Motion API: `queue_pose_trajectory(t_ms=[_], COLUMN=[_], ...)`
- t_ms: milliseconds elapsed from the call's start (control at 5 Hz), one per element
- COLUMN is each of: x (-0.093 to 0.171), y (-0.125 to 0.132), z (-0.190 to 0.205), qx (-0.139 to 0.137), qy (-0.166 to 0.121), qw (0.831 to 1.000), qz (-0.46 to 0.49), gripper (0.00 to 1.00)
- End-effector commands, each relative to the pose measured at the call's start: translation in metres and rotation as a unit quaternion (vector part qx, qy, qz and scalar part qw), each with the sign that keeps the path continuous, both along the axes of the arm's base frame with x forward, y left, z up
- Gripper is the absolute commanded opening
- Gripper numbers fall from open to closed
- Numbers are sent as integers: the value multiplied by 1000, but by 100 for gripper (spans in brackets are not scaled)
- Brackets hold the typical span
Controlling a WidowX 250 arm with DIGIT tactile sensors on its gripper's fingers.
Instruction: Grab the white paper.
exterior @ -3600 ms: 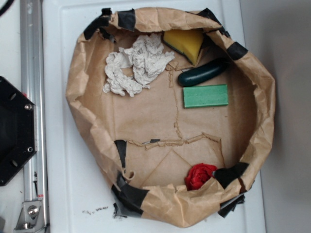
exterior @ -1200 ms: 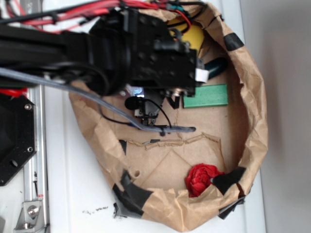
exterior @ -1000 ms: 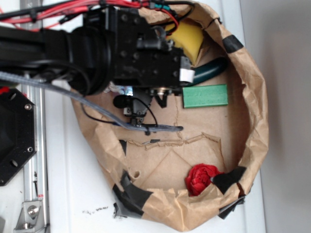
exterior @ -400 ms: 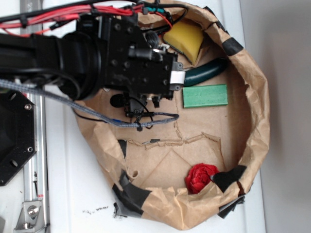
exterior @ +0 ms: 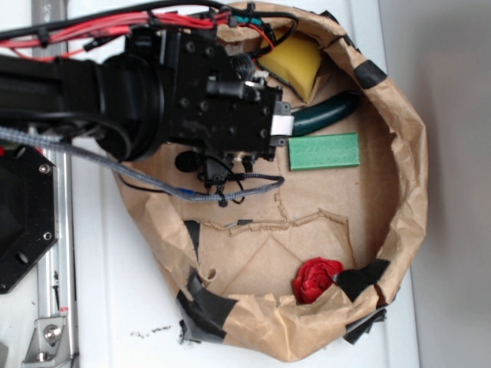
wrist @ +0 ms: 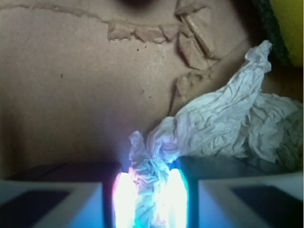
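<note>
exterior view: black arm enters from the left edge and covers the upper-left part of the brown paper nest (exterior: 399, 192), so the white paper (wrist: 223, 128) is hidden there. wrist view: gripper (wrist: 148, 199) clenched on a fold of the white paper, the glowing fingertips (wrist: 124, 197) pressed to either side of it; the rest of the wad spreads to the right on the nest floor. right of the arm, near the nest's top rim: yellow sponge (exterior: 295, 63), dark green piece (exterior: 326, 113), green block (exterior: 324, 151). red wad (exterior: 317, 279) near the bottom rim
</note>
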State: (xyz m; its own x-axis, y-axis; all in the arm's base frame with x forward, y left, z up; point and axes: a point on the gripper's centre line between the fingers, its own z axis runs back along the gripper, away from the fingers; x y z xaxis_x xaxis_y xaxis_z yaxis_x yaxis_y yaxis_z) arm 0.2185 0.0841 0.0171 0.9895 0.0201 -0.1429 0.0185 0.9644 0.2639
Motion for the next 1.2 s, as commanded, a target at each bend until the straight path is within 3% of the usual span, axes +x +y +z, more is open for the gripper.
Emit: queue_pose_trajectory(t_ms=[0,200,400,600,1000], x=[7,20,26,24,24], y=[-8,-45,-61,-70,-74], z=[20,72,127,177,174], qx=[-24,-106,-162,-161,-148], qy=[-31,-140,-181,-198,-192], qw=[999,984,970,966,969], qz=[17,17,18,32,47], gripper=[0,0,0,0,0])
